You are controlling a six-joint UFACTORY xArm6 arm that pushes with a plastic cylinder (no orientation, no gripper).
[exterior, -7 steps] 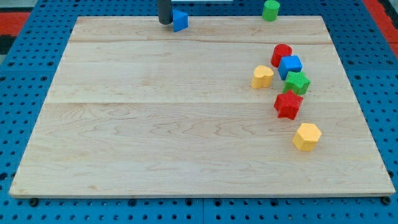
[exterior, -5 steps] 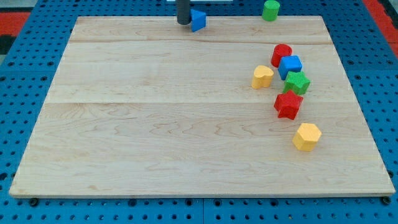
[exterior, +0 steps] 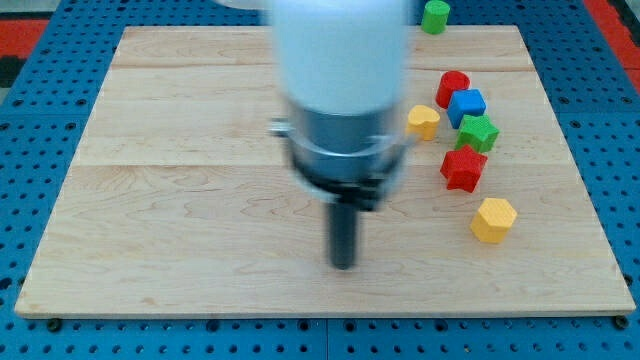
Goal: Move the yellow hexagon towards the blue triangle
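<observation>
The yellow hexagon [exterior: 493,219] lies on the wooden board [exterior: 180,180] at the lower right. The blue triangle does not show; the blurred white and grey arm [exterior: 340,90] covers the top middle of the board where it was. My tip [exterior: 343,265] is at the board's lower middle, well to the left of the yellow hexagon and touching no block.
A cluster stands at the right: a red cylinder [exterior: 452,86], a blue cube [exterior: 466,106], a green star [exterior: 478,131], a red star [exterior: 463,167] and a yellow heart [exterior: 423,121]. A green cylinder [exterior: 435,15] sits beyond the board's top edge.
The arm has swung from the top edge down to the board's lower middle and now fills the centre of the view. Before that the tip pushed the blue triangle to the right.
</observation>
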